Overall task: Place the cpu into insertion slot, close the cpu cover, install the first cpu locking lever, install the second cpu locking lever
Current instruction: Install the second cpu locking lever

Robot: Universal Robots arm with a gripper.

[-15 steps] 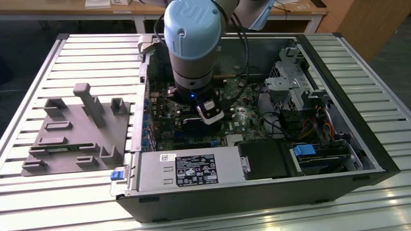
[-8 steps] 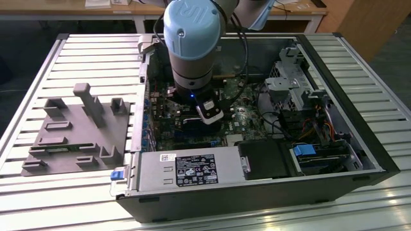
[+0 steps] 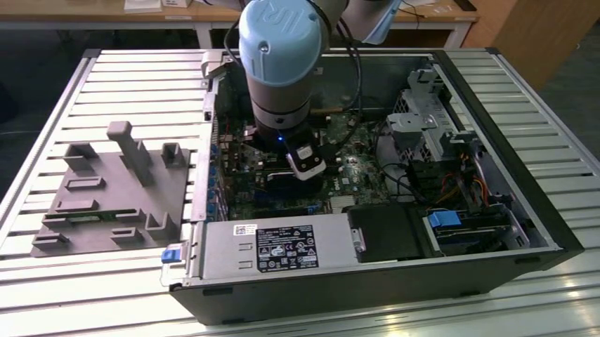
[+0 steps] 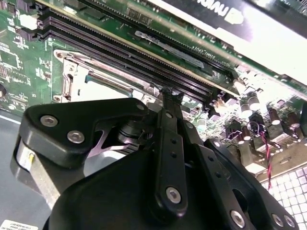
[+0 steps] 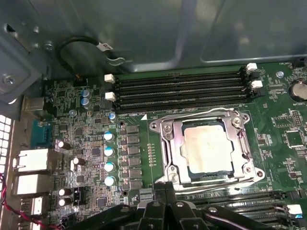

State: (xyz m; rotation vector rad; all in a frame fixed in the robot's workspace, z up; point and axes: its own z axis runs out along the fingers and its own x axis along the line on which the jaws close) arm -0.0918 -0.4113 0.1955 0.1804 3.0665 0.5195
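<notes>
The cpu (image 5: 208,147) sits in the insertion slot (image 5: 168,143) with the cpu cover (image 5: 184,152) down; the levers seem down. Beside the slot, the gripper (image 5: 165,189) is pressed together, empty.

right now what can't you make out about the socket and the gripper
- Gripper fingertips: in the first wrist view they meet the socket's near edge; contact can't be judged.
- Locking levers: in the first wrist view the thin rods around the cover are too fine to tell latched from loose.
- Cpu seating: the cover overlaps its edges.
- Socket: in the second wrist view the gripper body hides most of it.
- Exterior view: the arm blocks the socket.
</notes>
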